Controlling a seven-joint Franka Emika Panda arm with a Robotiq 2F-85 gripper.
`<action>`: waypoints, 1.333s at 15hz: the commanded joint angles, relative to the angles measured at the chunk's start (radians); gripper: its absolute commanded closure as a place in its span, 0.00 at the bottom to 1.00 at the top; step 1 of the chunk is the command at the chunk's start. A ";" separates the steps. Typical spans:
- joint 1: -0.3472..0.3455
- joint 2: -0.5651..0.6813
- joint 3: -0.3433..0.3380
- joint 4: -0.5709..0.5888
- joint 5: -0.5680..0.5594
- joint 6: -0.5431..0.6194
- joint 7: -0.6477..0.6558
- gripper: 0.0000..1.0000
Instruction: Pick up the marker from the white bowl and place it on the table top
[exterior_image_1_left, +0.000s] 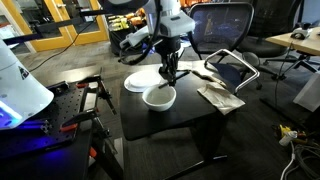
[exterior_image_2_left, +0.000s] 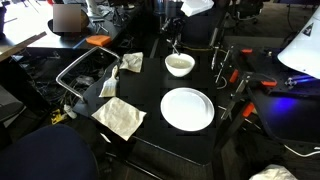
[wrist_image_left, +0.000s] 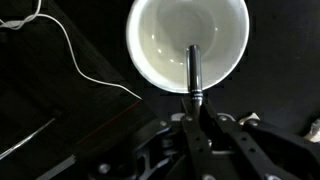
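Note:
The white bowl (exterior_image_1_left: 159, 97) stands on the black table top (exterior_image_1_left: 190, 118), near the white plate. It also shows in an exterior view (exterior_image_2_left: 180, 65) and fills the top of the wrist view (wrist_image_left: 187, 40). My gripper (wrist_image_left: 196, 100) is shut on the marker (wrist_image_left: 193, 70), a slim dark pen that sticks out from between the fingertips over the bowl's inside. In both exterior views the gripper (exterior_image_1_left: 170, 72) (exterior_image_2_left: 173, 45) hangs just above the bowl. The marker is small but can be made out there.
A flat white plate (exterior_image_2_left: 187, 108) (exterior_image_1_left: 141, 80) lies next to the bowl. A crumpled cloth (exterior_image_2_left: 120, 118) lies at the table's edge. A metal chair frame (exterior_image_2_left: 80, 75) and red clamps (exterior_image_2_left: 240, 80) stand beside the table. A thin white cable (wrist_image_left: 70, 50) lies on the floor.

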 joint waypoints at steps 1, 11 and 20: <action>-0.057 -0.173 0.054 -0.067 0.015 -0.057 -0.084 0.97; -0.058 -0.216 0.227 0.067 0.188 -0.222 -0.290 0.97; -0.039 -0.016 0.340 0.235 0.209 -0.258 -0.334 0.97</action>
